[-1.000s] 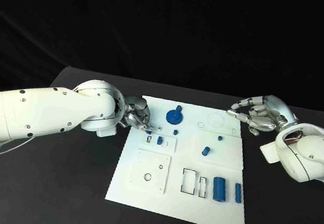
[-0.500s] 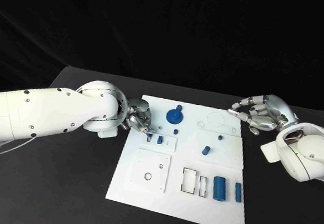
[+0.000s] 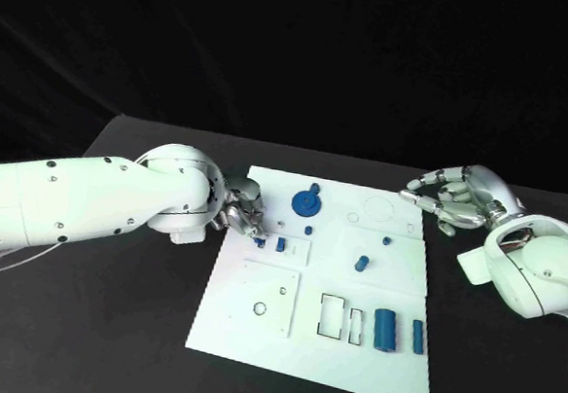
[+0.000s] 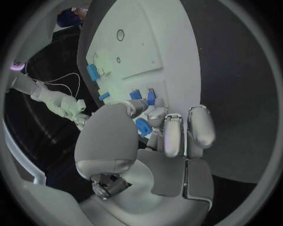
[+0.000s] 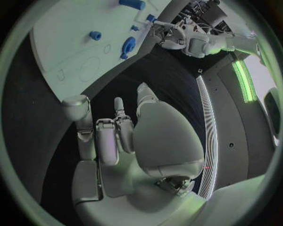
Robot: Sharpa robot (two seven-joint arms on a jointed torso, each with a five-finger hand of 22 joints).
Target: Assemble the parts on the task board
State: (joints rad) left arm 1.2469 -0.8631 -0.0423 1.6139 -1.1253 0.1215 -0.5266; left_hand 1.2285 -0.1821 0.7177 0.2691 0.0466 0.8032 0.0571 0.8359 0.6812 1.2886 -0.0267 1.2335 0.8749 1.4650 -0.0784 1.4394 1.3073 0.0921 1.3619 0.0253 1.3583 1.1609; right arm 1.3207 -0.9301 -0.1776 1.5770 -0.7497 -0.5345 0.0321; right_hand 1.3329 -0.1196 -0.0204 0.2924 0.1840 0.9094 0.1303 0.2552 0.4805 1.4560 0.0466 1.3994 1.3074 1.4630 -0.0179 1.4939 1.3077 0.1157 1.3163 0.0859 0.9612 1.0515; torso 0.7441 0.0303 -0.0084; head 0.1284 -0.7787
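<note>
Head view: white board (image 3: 259, 336) lies mid-table on the black table (image 3: 97, 329). Left hand (image 3: 241, 212) sits at the board's left edge, fingertips down next to a small blue piece (image 3: 280, 244) in the small raised square tile near that edge. Left wrist view shows the left hand's fingers (image 4: 167, 134) curled together with a small blue part (image 4: 143, 127) pinched between thumb and fingers, just off the board, with one more small blue piece (image 4: 143, 96) on the board right beyond the fingertips. Right hand (image 3: 456, 201) hovers off the board's far right corner, fingers curled loosely and apart, nothing in them; right wrist view confirms empty fingers (image 5: 108, 136) over bare table beside the board. On the board: blue round disc (image 3: 306, 201) near the far edge, a small blue peg (image 3: 362, 262) about mid-board, a larger blue cylinder (image 3: 384, 329) and a slimmer blue bar (image 3: 417, 337) near the near right corner, next to two rectangular cutouts (image 3: 335, 319). A square plate with a small hole (image 3: 263, 299) is on the board's left half.
</note>
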